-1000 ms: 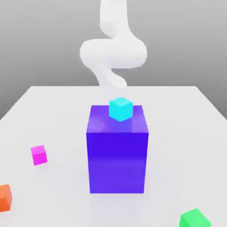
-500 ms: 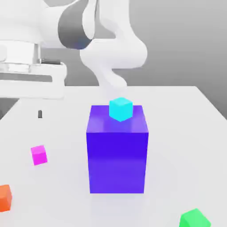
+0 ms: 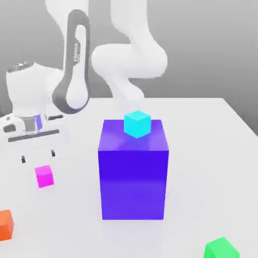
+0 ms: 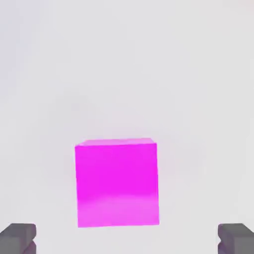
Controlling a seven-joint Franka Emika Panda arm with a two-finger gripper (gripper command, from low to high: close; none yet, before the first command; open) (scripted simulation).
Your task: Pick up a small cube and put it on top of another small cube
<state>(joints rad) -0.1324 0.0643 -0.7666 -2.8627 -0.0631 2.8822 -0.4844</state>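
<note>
The small magenta cube (image 3: pixel 44 176) rests on the white table at the exterior view's left, and appears large in the hand view (image 4: pixel 117 182). My gripper (image 3: pixel 38 156) hangs open just above it, its two dark fingertips (image 3: pixel 23 159) spread wider than the cube. In the hand view the fingertips (image 4: pixel 18 238) stand on either side of the cube, apart from it. The small green cube (image 3: pixel 221 249) lies at the front right of the exterior view, far from the gripper.
A big blue-violet block (image 3: pixel 133 169) stands mid-table with a small cyan cube (image 3: pixel 137 123) on top. A small orange cube (image 3: pixel 5 224) sits at the front left edge. The white arm (image 3: pixel 75 65) curves over the table's back left.
The arm has swung down from high at the left, so the gripper now hangs right over the magenta cube. None of the cubes has moved.
</note>
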